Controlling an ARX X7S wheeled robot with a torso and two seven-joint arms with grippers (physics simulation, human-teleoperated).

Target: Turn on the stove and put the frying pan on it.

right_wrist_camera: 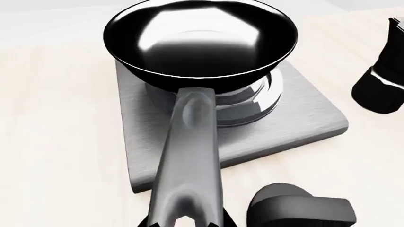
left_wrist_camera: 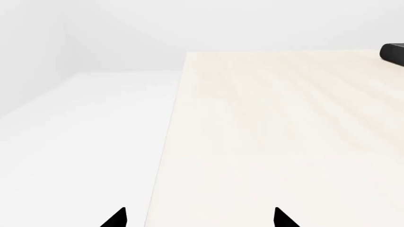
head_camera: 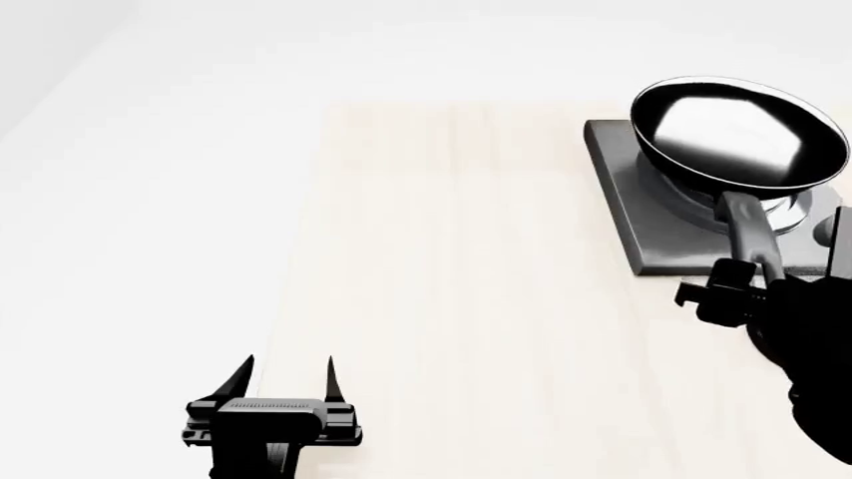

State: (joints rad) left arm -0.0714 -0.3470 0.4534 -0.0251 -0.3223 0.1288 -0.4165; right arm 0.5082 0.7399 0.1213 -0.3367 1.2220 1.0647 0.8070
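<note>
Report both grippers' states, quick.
Left gripper: open, holding nothing, over the table's near left edge.
Right gripper: shut on the frying pan's handle, pan over the stove.

In your head view the right hand (head_camera: 745, 284) is mostly behind the arm, and the picture's edge cuts the arm. The frying pan (head_camera: 739, 132) covers the middle rings of the stove (head_camera: 652, 215). In the right wrist view the handle's end and your fingertips leave the picture, and the moka pot (right_wrist_camera: 382, 80) is cut at the edge. The left wrist view shows only two fingertips (left_wrist_camera: 117, 218) of the left hand.
</note>
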